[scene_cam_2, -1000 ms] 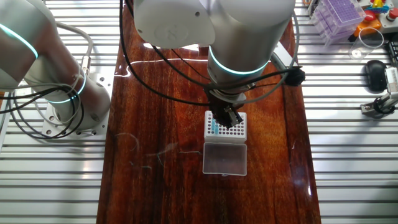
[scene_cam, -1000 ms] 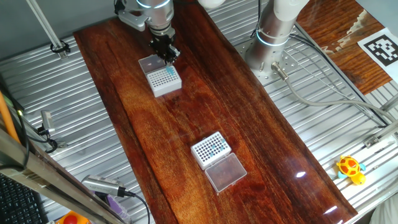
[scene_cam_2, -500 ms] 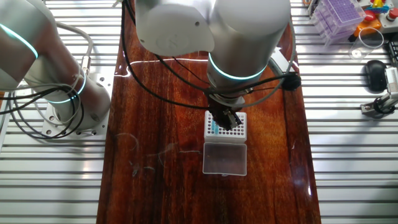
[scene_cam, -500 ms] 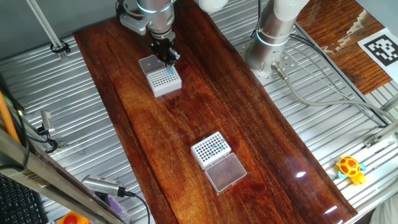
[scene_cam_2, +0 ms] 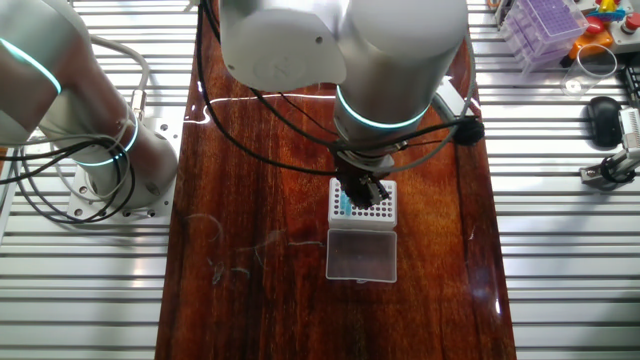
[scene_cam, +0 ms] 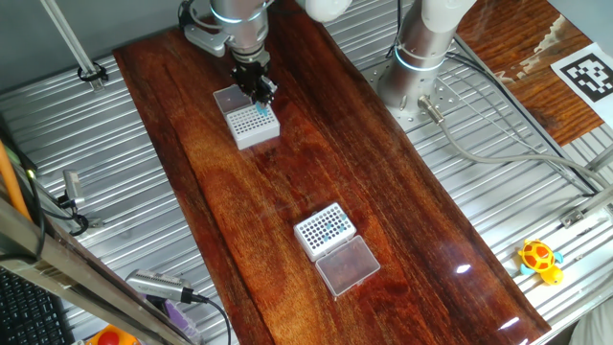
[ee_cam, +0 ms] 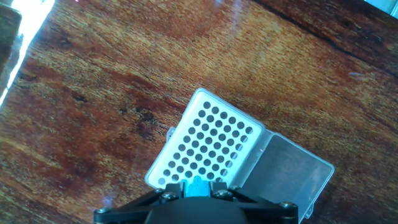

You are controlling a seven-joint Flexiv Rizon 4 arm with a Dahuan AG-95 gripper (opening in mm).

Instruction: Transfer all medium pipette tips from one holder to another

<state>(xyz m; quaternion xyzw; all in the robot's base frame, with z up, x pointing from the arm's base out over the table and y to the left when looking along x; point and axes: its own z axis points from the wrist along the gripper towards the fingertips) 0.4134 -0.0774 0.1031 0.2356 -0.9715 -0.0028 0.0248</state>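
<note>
One tip [ee_cam: 198,185] vertical in gripper [ee_cam: 199,190]

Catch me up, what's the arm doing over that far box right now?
The two-finger gripper hangs just above the white perforated tip box, partly open around a teal-blue plastic pipette tip over the box's edge row. A second white holder nearer the table's middle has blue tips in it. Both clear lids lie open.
</note>
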